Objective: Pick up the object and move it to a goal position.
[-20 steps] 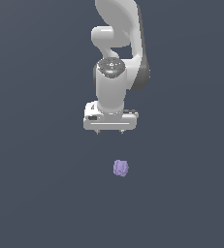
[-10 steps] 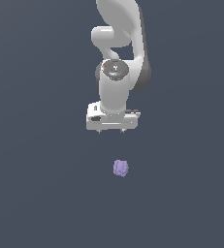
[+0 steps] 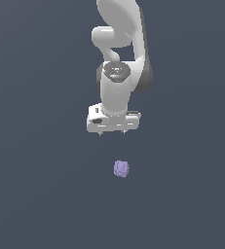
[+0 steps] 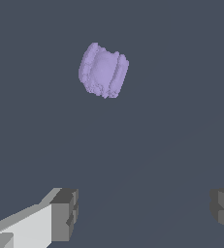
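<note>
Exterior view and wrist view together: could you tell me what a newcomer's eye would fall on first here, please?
The white robot arm dominates the upper middle of the exterior view, reaching down over a plain dark grey floor. Below it, apart from the tool, lies the small pale purple object, the only spot of colour. In the wrist view the object sits ahead of the tool's wide-open fingers, untouched.

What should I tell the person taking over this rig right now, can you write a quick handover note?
Gripper: open, empty, fingers spread wide.
Object: small pale purple blob lying on the dark floor, apart from the gripper and not between the fingers; in the exterior view it sits below the gripper, slightly toward that view's right.
Done: nothing grasped yet.
Left: line up over the object, descend, close, lift, carry to the goal. No goal marker shows.
</note>
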Available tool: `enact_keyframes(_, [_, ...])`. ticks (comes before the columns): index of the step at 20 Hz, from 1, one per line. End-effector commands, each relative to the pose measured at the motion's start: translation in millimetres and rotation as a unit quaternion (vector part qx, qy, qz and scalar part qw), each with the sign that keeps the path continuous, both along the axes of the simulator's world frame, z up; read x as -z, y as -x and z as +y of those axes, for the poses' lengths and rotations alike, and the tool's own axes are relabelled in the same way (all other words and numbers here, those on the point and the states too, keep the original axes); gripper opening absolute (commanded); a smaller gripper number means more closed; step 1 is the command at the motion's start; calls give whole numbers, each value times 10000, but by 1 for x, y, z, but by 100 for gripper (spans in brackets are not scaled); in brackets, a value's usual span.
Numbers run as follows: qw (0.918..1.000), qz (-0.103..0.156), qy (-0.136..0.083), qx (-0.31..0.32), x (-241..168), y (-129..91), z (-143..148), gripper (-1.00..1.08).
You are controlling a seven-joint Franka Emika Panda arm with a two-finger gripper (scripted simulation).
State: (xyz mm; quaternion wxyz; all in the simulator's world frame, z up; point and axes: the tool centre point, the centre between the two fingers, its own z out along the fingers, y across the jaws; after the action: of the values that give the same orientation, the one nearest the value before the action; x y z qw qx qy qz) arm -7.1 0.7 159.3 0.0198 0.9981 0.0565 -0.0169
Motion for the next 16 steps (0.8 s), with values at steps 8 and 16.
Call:
enact_keyframes(8, [9963, 27, -7, -859, 8, -17, 7, 100])
enact_keyframes(16, [9798, 58, -37, -1997, 19, -39, 16, 100])
